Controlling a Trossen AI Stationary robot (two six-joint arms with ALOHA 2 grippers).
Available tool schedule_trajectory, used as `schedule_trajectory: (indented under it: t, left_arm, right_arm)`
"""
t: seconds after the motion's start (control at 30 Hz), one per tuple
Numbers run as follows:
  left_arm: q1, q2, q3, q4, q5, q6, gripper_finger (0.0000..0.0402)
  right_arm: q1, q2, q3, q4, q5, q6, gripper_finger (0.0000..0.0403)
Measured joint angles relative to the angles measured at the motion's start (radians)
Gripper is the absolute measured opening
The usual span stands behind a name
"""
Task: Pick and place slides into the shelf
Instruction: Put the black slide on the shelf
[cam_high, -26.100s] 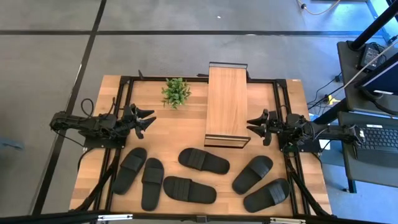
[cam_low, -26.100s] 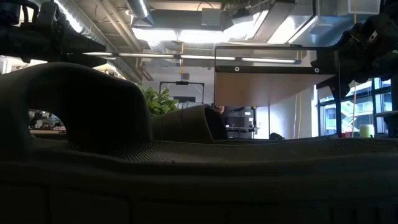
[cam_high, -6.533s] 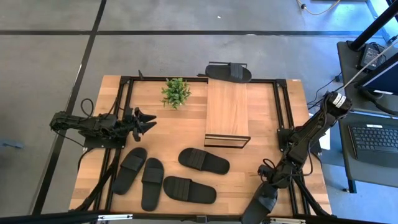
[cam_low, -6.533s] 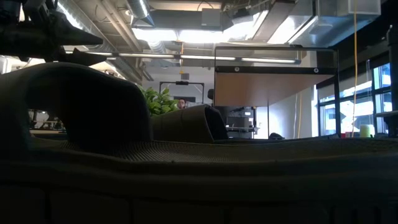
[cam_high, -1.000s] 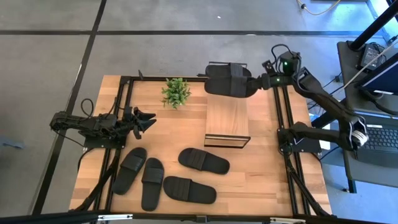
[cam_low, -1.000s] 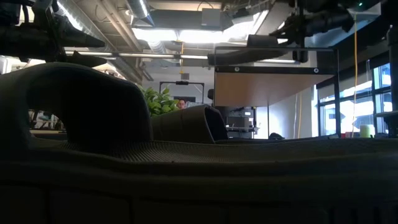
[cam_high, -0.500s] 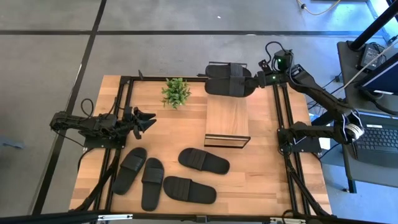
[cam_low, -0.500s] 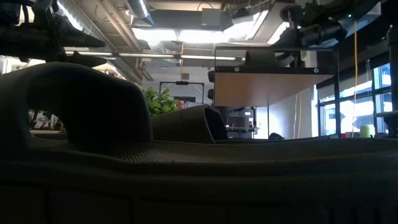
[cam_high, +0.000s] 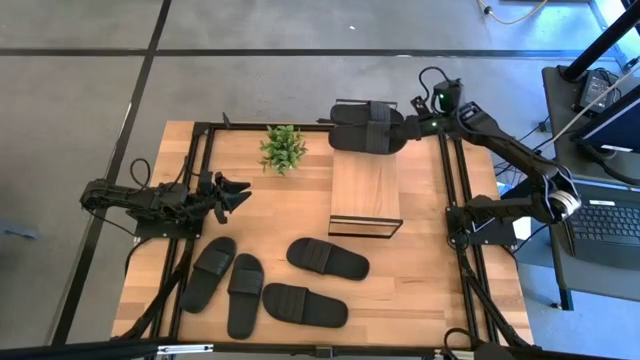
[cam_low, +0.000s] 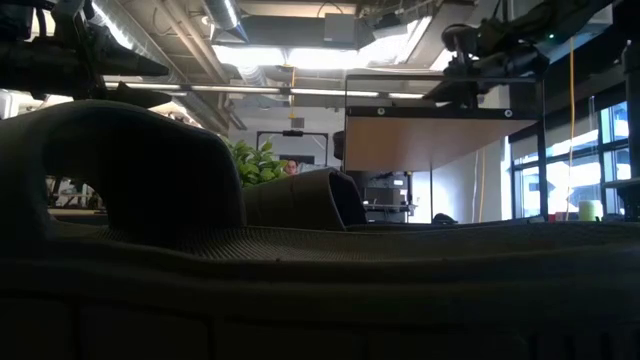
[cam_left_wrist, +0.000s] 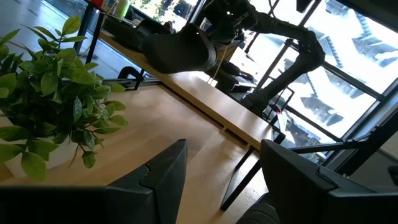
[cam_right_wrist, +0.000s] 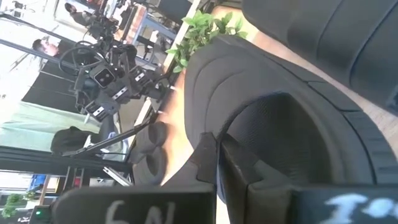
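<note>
Right gripper (cam_high: 412, 129) pressed together on a slide (cam_high: 372, 139), held over the far end of the shelf (cam_high: 366, 185), close beside another slide (cam_high: 368, 113) already lying there. Grip seen in the right wrist view: fingers (cam_right_wrist: 211, 163) pinching the strap edge only, sole hanging free.

Hazards noted:
- Thin pinch on a soft strap; likely swing or slip of the slide on release or on any quick move, with a drop off the far edge.
- Held slide overlapping the placed one; risk of nudging it off the shelf end if lowered without clearance.
- Narrow shelf top; off-centre set-down liable to leave the sole overhanging a long side.

Four slides (cam_high: 317, 258) remaining near the front edge of the counter, some touching. Plant (cam_high: 283, 148) standing by the far edge, beside the shelf. Left gripper (cam_high: 232, 195) half open, empty, waiting at the left edge.
</note>
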Motion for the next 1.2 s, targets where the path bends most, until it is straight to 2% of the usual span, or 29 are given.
schedule_trajectory:
  t: [0.13,0.4,0.57,0.73,1.2]
  left_arm:
    - [0.0,0.0,0.0,0.0,0.0,0.0,0.0195]
    - [0.0,0.0,0.0,0.0,0.0,0.001,0.0195]
    - [0.0,0.0,0.0,0.0,0.0,0.001,0.0195]
    - [0.0,0.0,0.0,0.0,0.0,0.001,0.0195]
    - [0.0,0.0,0.0,0.0,0.0,-0.017,0.0195]
  right_arm:
    - [0.0,0.014,0.0,-0.012,0.002,-0.018,0.0006]
    - [0.0,0.033,0.0,-0.067,0.113,-0.114,0.0019]
    - [0.0,0.033,0.0,-0.07,0.119,-0.155,0.0022]
    - [0.0,0.033,0.0,-0.087,0.123,-0.138,0.0023]
    - [0.0,0.033,0.0,-0.11,0.125,0.037,0.0021]
